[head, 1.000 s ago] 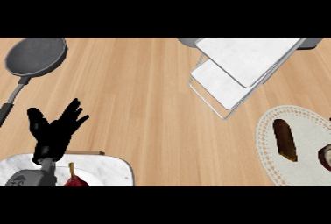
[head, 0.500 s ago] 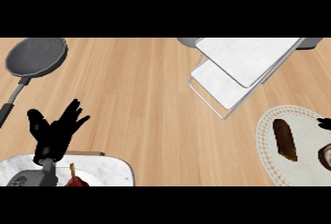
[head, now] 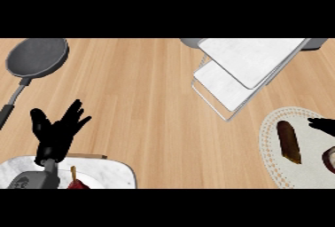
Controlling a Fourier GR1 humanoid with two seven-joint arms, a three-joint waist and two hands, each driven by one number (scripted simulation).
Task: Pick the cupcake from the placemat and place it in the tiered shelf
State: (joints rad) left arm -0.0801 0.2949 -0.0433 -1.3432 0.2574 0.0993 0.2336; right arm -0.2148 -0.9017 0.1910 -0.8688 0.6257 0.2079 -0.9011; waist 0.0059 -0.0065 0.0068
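At the right edge, right hand (head: pixel 322 125) over the placemat (head: pixel 274 150), fingers unclear. Cupcake (head: pixel 329 160) looks light, crushable: take by base. Left hand (head: pixel 57 133) released.

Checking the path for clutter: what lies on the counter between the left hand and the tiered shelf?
Nothing: in the head view, only bare wooden counter separates the open left hand from the tiered shelf.

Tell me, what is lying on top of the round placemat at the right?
On the placemat lies a long brown item. The right hand reaches in over its edge. A dark round thing is cut off by the view's edge, so it cannot be identified.
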